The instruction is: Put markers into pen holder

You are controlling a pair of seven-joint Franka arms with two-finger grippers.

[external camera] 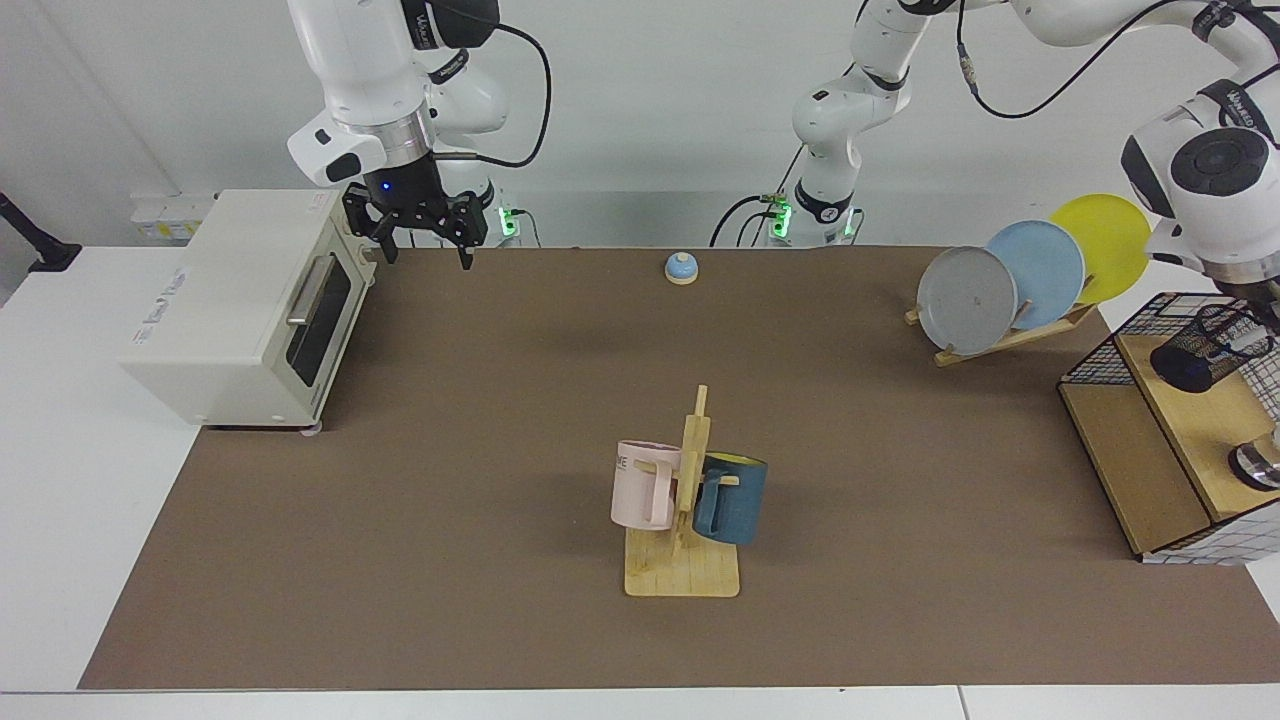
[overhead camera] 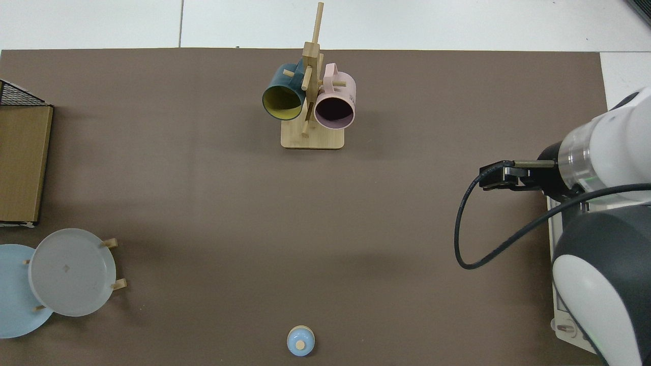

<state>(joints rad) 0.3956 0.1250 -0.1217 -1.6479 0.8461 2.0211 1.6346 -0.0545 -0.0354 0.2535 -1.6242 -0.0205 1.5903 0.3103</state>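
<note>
While the left arm reaches to the far edge of the facing view, the left gripper (external camera: 1262,300) sits just above the black wire-mesh cylindrical pen holder (external camera: 1205,348); its fingers are cut off by the frame edge, so whether they are spread or closed cannot be told. The pen holder stands on the wooden shelf unit (external camera: 1160,440), inside the black wire basket frame (external camera: 1110,350). No marker can be made out in either view.

The right arm waits, with the right gripper (external camera: 425,240) hovering beside the cream toaster oven (external camera: 250,310), jaws spread wide and holding nothing.

Mid-table, a wooden mug tree (external camera: 688,520) carries a pink mug (external camera: 643,485) and a dark blue mug (external camera: 732,498). A small blue-domed bell (external camera: 681,267) rests near the back edge of the brown mat (external camera: 450,450).
</note>
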